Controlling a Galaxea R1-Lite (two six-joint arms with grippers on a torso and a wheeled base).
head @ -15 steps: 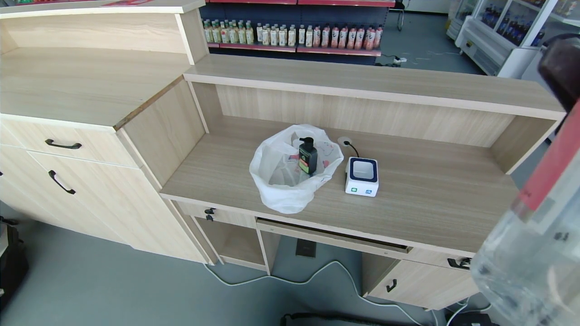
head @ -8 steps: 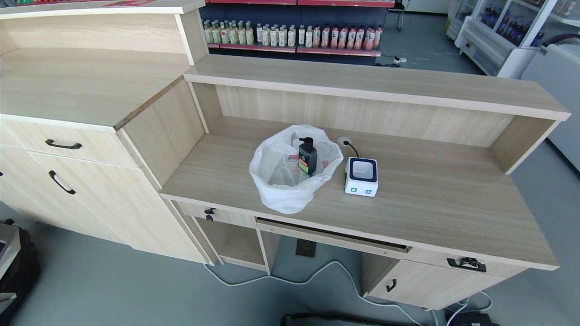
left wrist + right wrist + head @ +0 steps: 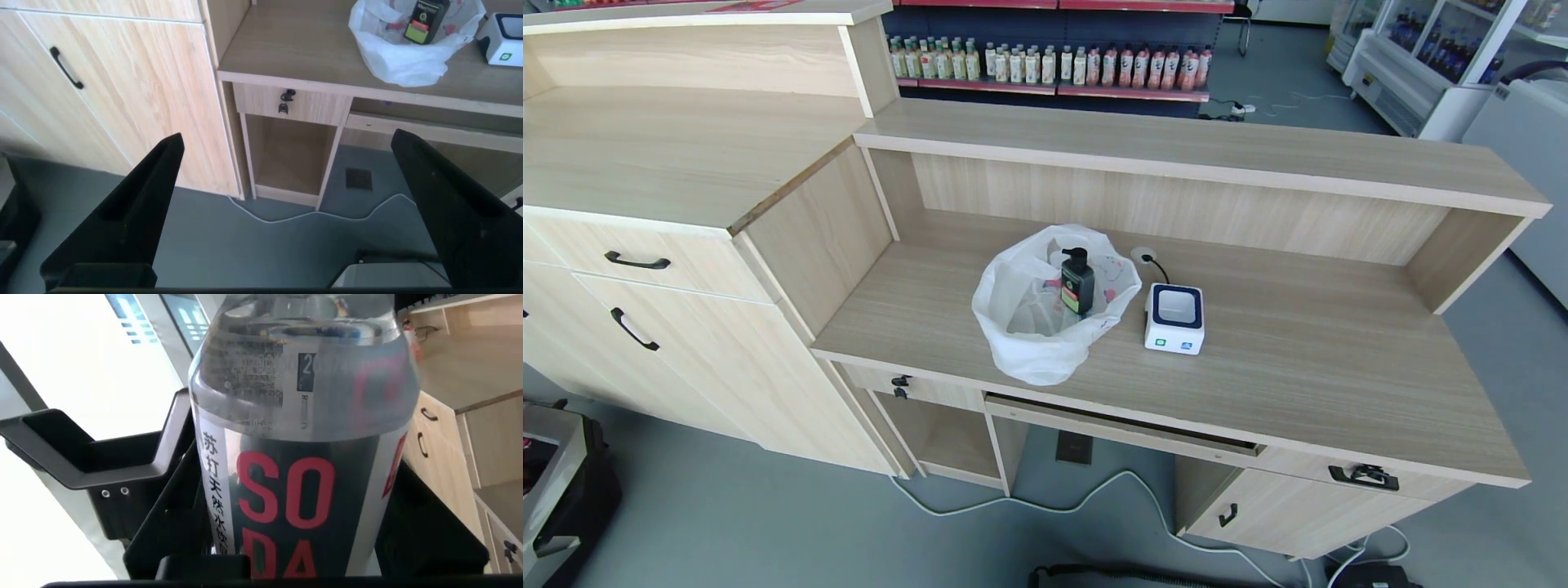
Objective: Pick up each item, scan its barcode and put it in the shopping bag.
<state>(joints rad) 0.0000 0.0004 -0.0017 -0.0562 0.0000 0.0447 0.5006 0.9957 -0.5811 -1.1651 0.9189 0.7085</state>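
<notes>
Clear plastic under a dark label with large red lettering: one soda bottle (image 3: 302, 416) sits clamped between my right gripper's (image 3: 294, 514) fingers, with cabinet drawers behind it. My left gripper (image 3: 286, 139) hangs low before the counter's (image 3: 1298, 359) cupboard, fingers spread wide, holding nothing. On the counter stands one white shopping bag (image 3: 1045, 327), mouth open, with one black pump bottle (image 3: 1077, 282) inside, its label green and red. One white scanner (image 3: 1175, 318) sits just beside the bag, with its cable behind it.

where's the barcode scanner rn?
Head view: the barcode scanner sits on the counter, just to the robot's right of the shopping bag, its cable running to a hole behind it.
</notes>
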